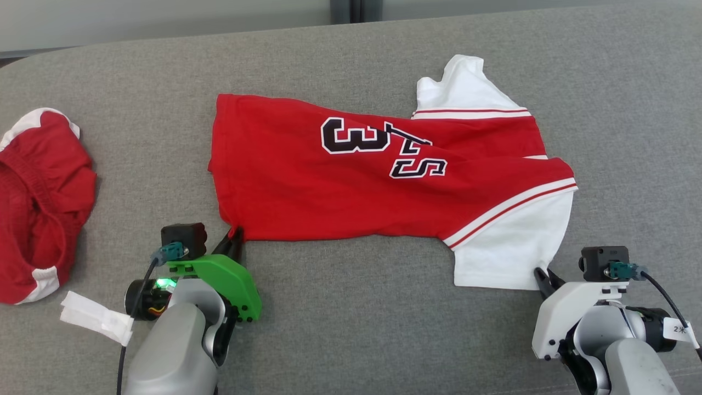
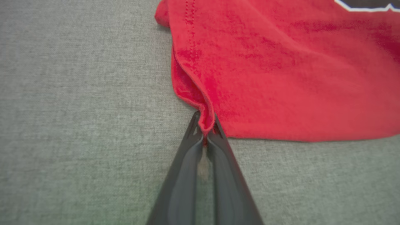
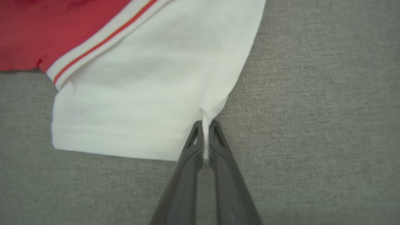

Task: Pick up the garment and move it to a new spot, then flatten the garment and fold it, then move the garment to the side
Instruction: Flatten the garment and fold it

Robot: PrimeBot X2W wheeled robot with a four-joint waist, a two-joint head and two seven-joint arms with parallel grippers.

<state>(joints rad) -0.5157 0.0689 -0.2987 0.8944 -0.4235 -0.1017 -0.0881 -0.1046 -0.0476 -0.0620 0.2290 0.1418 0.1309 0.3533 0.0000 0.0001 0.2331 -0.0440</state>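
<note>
Right now the shirt (image 1: 384,175) lies spread across the middle of the grey surface (image 1: 351,340), hem toward the robot's left, white sleeves toward its right, number facing up. The left pincer (image 1: 236,237) is closed on the near hem corner, with a small pleat of red cloth nipped between its tips. The right pincer (image 1: 543,274) is closed on the near corner of the white sleeve (image 1: 504,258), pinching a thin fold of cloth. Both bites are shallow, right at the edge.

Judging by the matched grips along the near edge, the step is a two-handed lift, either to carry the shirt or to fold it. To do it well, raise both arms together and level, so the edge between them is taut but not stretched. A jerk could pull so thin a bite free, the sleeve one especially. The cloth is rumpled by the far sleeve (image 1: 466,82), and a gentle draw toward the robot should smooth it. Keep the path away from the other red garment (image 1: 44,203), which lies well apart at the far left.
</note>
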